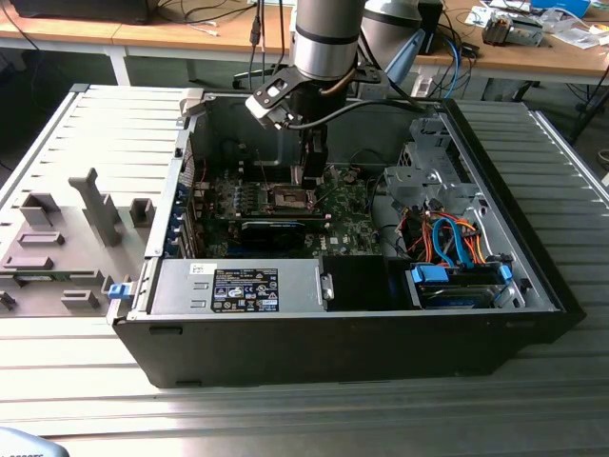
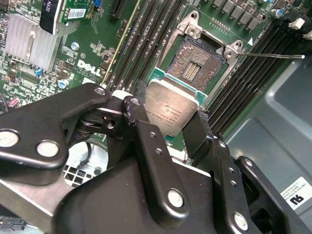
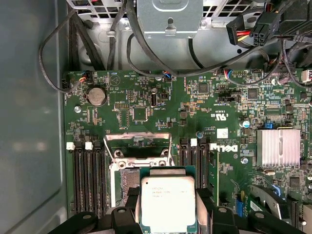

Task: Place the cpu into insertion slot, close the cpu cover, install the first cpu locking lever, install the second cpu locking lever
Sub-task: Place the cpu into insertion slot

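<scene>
The open computer case (image 1: pixel 362 343) sits on the counter (image 1: pixel 285 419), with the arm reaching down inside it. Over the green motherboard (image 3: pixel 146 97), the gripper (image 2: pixel 168 117) pinches the cpu (image 2: pixel 171 108) by two opposite edges. The bare socket (image 2: pixel 195 66) lies just below the gripper, and the cpu cover (image 3: pixel 138 142) stands open just beyond it.

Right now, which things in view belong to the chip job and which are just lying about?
Job: chip, held in the end effector; open socket; open cover; locking lever.
Lying about: heat sink; coin battery; orange and blue cables; grey blocks.
</scene>
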`<state>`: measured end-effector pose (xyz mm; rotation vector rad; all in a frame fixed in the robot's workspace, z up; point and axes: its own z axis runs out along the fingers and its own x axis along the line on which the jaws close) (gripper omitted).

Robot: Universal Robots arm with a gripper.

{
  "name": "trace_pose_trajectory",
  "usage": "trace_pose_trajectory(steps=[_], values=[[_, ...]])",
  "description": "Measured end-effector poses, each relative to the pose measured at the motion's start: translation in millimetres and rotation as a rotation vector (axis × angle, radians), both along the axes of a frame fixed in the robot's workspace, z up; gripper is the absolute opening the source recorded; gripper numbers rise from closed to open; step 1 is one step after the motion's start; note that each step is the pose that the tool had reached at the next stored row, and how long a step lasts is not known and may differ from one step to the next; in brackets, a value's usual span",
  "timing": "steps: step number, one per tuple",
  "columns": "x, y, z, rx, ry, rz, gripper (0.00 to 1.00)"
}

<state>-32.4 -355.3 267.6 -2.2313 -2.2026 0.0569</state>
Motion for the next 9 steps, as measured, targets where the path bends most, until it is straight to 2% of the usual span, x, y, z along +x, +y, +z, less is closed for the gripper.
trace_pose_trajectory(steps=[9], values=[[0.0, 0.0, -0.4, 0.0000, 0.0000, -0.013, 0.54]])
